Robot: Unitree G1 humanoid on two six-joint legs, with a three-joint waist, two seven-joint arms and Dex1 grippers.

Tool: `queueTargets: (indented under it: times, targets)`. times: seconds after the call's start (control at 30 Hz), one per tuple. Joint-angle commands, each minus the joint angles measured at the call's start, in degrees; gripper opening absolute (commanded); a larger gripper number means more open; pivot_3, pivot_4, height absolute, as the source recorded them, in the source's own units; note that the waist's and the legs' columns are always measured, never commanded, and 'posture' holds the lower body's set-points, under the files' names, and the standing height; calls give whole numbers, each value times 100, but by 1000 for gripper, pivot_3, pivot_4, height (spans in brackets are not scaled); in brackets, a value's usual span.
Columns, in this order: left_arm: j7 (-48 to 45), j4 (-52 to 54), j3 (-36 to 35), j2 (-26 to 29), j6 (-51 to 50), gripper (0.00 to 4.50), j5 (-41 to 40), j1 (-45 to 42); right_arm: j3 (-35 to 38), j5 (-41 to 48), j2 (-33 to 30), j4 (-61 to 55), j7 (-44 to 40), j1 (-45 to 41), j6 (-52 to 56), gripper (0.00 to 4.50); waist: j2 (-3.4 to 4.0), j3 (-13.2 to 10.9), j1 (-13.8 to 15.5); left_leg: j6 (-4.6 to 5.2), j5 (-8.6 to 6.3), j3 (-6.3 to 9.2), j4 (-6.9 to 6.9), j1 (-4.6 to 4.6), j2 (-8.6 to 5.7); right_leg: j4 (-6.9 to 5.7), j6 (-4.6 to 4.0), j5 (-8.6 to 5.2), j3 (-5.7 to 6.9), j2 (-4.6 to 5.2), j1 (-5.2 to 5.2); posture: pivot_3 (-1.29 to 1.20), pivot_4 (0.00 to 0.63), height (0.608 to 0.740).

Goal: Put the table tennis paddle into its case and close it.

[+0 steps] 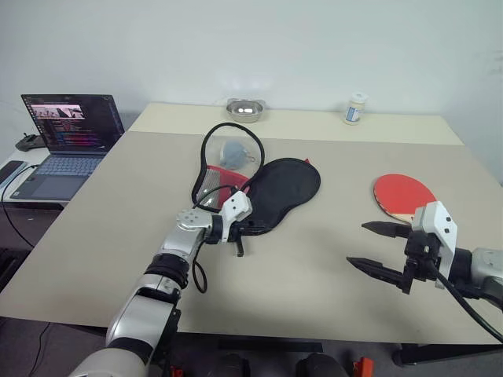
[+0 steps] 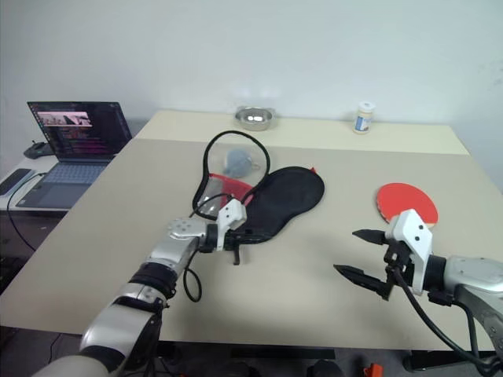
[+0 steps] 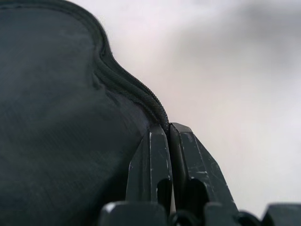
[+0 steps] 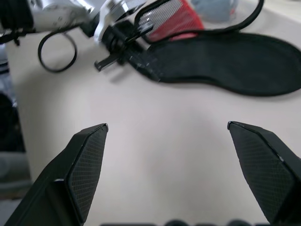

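The case lies open in the middle of the table, its black half [image 1: 284, 187] flat and its red mesh half [image 1: 216, 179] tilted up beside it under a looping black rim. My left gripper [image 1: 251, 227] is at the narrow end of the black half. In the left wrist view its fingertips [image 3: 160, 141] are shut on the zippered rim [image 3: 127, 84]. The table tennis paddle [image 1: 402, 192] lies red face up on the right. My right gripper [image 1: 376, 247] hovers open just in front of the paddle, with nothing between its fingers [image 4: 89, 155].
A steel bowl [image 1: 244, 109] and a small white bottle [image 1: 355, 108] stand along the table's far edge. A grey-blue object [image 1: 234, 151] shows inside the black rim of the case's raised half. An open laptop [image 1: 67, 141] rests on a lower desk to the left.
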State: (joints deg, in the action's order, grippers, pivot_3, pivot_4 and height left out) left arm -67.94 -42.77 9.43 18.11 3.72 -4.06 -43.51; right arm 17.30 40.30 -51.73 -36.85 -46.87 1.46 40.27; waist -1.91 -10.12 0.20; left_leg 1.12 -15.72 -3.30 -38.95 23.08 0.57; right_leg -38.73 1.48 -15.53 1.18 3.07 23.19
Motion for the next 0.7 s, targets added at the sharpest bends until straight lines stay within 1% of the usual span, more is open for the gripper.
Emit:
queueTargets:
  times: [0.03,0.23,0.37,0.53,0.63,0.7]
  targets:
    - [172,675,153,-238,-418,13,-32,62,289,-110,-98,38,-139,47,-250,4500,-1,0,0,0,0,0,0,0,-1,0,1,0,-1,0,0,0,150,740]
    - [633,1372,373,-699,-1400,13,-10,169,443,-172,-145,81,-294,219,-342,4500,0,0,-1,-1,1,1,1,-2,2,-1,2,0,-1,-4,0,0,150,740]
    - [1155,1444,431,-1078,-1657,13,57,132,509,-161,-202,94,-354,256,-330,4500,-2,-1,9,-1,1,0,0,-1,-1,0,3,0,-2,-3,0,0,150,740]
    - [1301,1624,527,-1290,-1907,13,-2,188,545,-118,-240,145,-326,173,-280,4500,-2,-1,12,-1,1,1,1,-2,2,-1,3,0,-2,-5,0,0,150,740]
    - [1255,1815,484,-1325,-2051,777,-148,204,514,-146,-166,256,-129,10,-254,4500,-2,-1,11,-1,1,0,1,-2,1,-1,3,0,-3,-5,0,0,150,740]
    - [1152,2039,511,-1203,-2048,1504,-164,263,473,-56,-90,313,80,-156,-110,4500,-2,-1,9,-1,1,-1,1,-2,0,-1,3,0,-4,-4,0,0,150,740]
